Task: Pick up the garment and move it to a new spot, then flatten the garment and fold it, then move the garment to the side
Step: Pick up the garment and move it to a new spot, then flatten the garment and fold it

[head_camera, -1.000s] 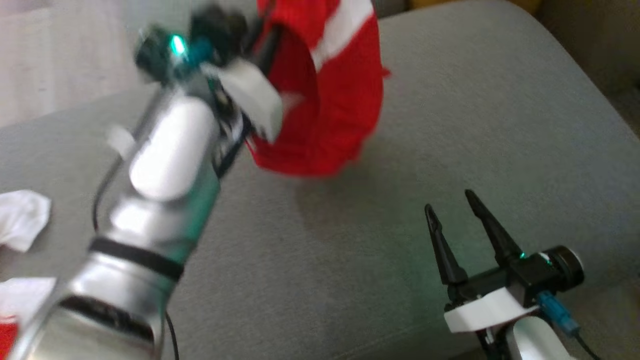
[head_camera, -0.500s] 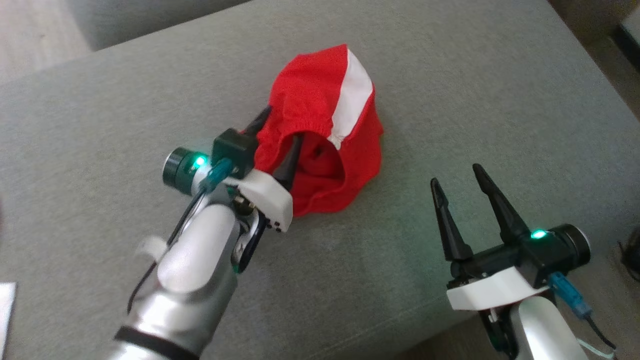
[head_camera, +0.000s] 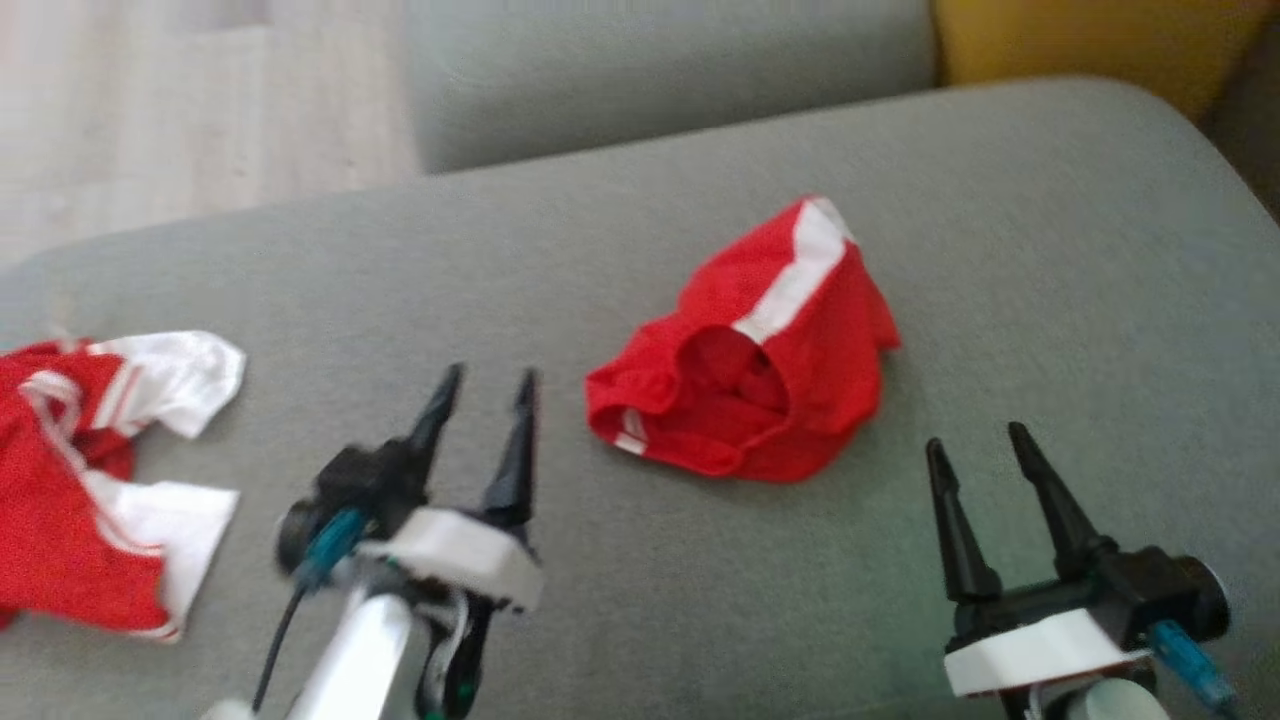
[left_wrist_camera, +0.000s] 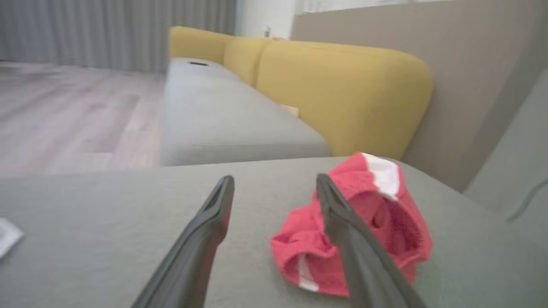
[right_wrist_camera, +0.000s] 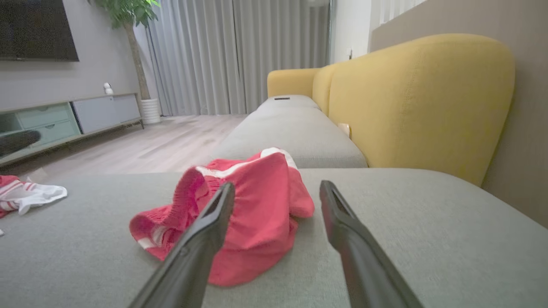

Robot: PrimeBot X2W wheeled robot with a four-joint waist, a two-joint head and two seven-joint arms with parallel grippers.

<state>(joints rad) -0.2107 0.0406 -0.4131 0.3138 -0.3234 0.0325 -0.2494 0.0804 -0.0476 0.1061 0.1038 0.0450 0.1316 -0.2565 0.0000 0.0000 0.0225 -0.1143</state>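
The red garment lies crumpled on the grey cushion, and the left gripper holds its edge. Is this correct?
Not quite. The red garment does lie crumpled on the grey cushion, but the left gripper holds nothing: it is open and apart from the garment, as the head view shows.

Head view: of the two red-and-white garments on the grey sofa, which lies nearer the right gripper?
The bunched red garment with one white band, mid-cushion. The other garment, with more white, lies at the far left, beyond the left gripper.
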